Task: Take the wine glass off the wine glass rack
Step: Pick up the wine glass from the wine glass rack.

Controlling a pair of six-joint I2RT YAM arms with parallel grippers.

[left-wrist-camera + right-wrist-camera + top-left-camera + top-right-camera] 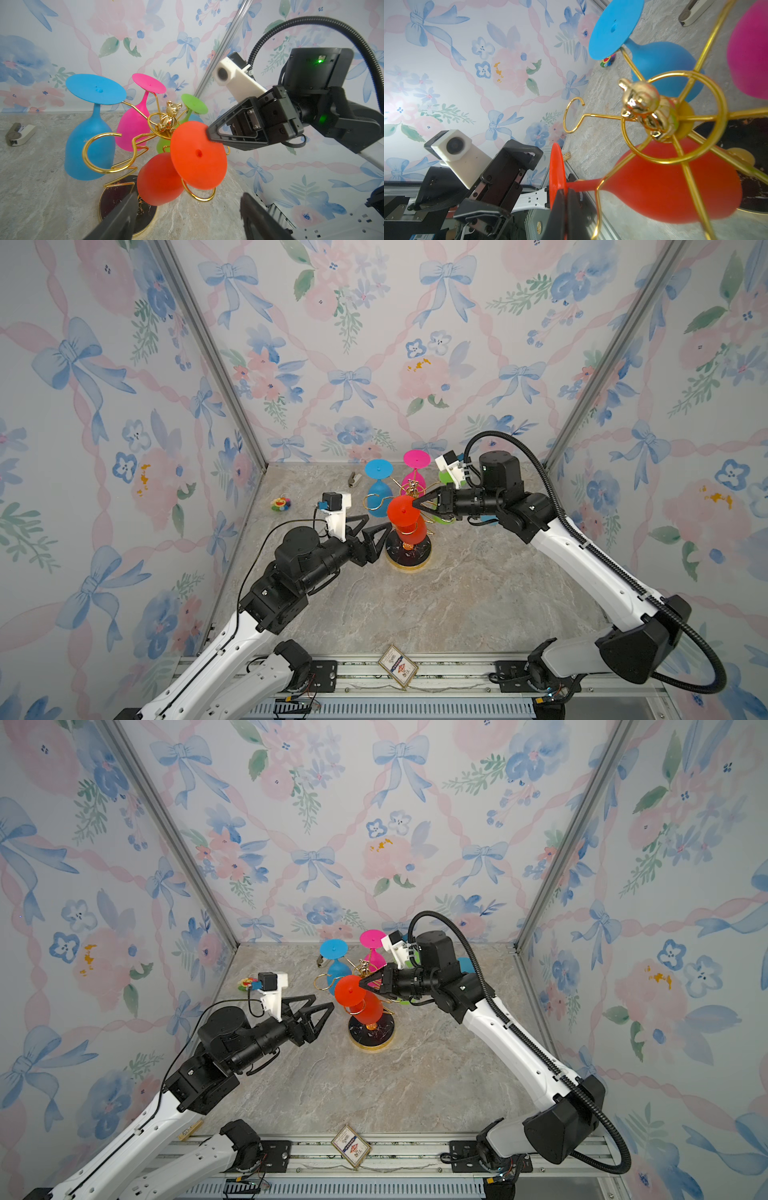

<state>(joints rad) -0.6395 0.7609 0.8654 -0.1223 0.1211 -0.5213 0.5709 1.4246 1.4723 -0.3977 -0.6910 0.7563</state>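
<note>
Closest to the lens in the right wrist view is your right gripper (566, 192). Its jaws are pressed together on the rim of the red glass (664, 187) foot, seen edge-on. That view also shows the stem crossing a wire loop of the rack (749, 133), so the glass is not off yet. It hangs bowl-down and tilted.

In both top views you only see the gripper tip meeting the foot disc; the pinch itself isn't readable there.

Your left gripper (379, 521) has its jaws spread wide with nothing in them. It sits beside the red bowl. In a top view there's a gap between it and the glass. The left wrist view frames the red bowl between the two jaws, further out, above the rack's black base.

Only the left wrist view shows the green glass (194, 104) clearly. In the top views the right wrist camera covers most of it.

In the way:
- The gold bear (170, 116) and its ring sit right behind the red foot.
- An empty loop (83, 153) sticks out beside the red bowl on the left gripper's side.
- The blue glass (379, 489) hangs just past that loop, and the pink glass (415, 472) hangs behind the bear.

Elsewhere on the surface (415, 614):
- A small grey-white gadget (354, 480) lies near the back wall.
- A flower toy (280, 504) lies well off to the left.
- A card (397, 666) lies on the front rail.
</note>
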